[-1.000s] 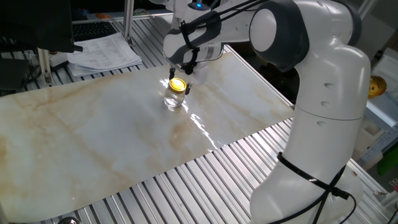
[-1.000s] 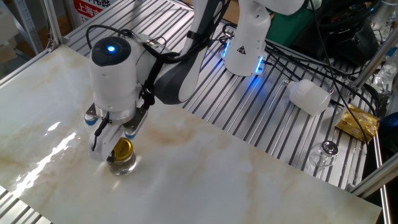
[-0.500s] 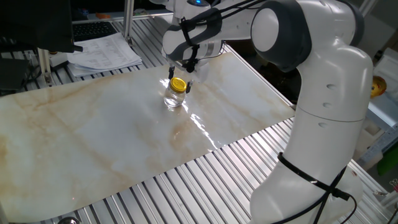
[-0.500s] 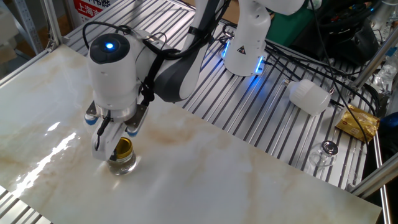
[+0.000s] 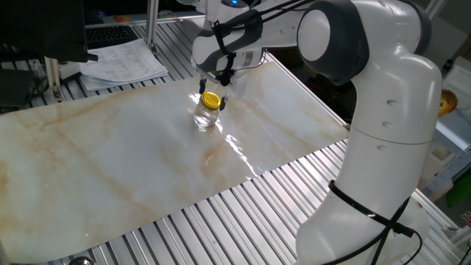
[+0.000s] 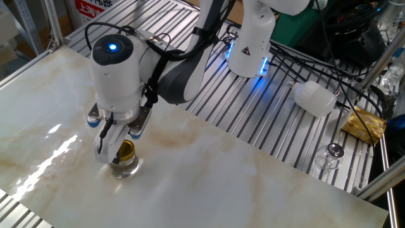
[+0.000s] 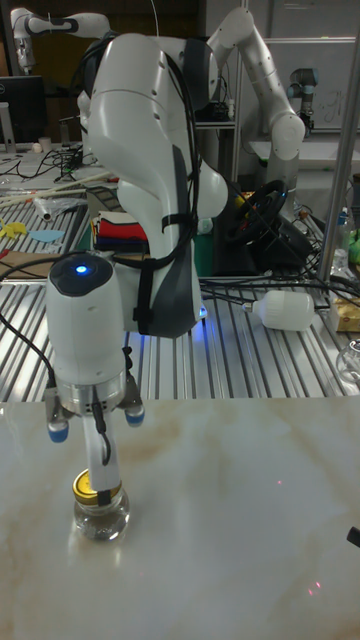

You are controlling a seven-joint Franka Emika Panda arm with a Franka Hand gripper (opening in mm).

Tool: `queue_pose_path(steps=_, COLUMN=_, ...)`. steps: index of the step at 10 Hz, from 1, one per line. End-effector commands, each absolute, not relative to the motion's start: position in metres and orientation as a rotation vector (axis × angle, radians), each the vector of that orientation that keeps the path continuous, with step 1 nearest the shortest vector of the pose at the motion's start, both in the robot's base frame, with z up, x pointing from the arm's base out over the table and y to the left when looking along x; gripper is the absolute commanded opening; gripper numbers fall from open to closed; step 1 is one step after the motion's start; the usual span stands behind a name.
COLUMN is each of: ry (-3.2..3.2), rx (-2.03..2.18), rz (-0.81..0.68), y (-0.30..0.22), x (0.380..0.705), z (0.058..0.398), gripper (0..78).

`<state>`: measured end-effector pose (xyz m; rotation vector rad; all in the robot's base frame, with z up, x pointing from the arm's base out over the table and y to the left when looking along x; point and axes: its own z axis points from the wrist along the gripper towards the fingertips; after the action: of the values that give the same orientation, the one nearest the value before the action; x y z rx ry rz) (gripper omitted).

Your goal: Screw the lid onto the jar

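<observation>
Tall fixed view, one jar [image 7: 101,518], one lid [image 7: 92,488]

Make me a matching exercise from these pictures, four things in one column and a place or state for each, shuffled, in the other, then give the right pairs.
Column one:
1. the lid
2. the jar
3. the end effector
4. the white light bulb

Column two:
A. lying on its side on the metal slats
B. directly over the jar, fingers down around the cap
C. gold-yellow, sitting on the jar's mouth
D. clear glass, standing upright on the marble board

Pairs: 1-C, 2-D, 3-B, 4-A
</observation>
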<state>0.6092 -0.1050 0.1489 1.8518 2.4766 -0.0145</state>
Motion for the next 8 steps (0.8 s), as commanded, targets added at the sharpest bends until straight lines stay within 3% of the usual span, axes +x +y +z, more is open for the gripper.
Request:
queue_pose_path(steps=1, ry=2.480, rx=1.838, rz=-0.013, y=-0.096, x=0.612, z=0.152, gripper=77.4)
queue_pose_path(steps=8, ry=2.598, rx=1.708, rz=-0.020, y=-0.060, x=0.610, z=0.163, gripper=77.4)
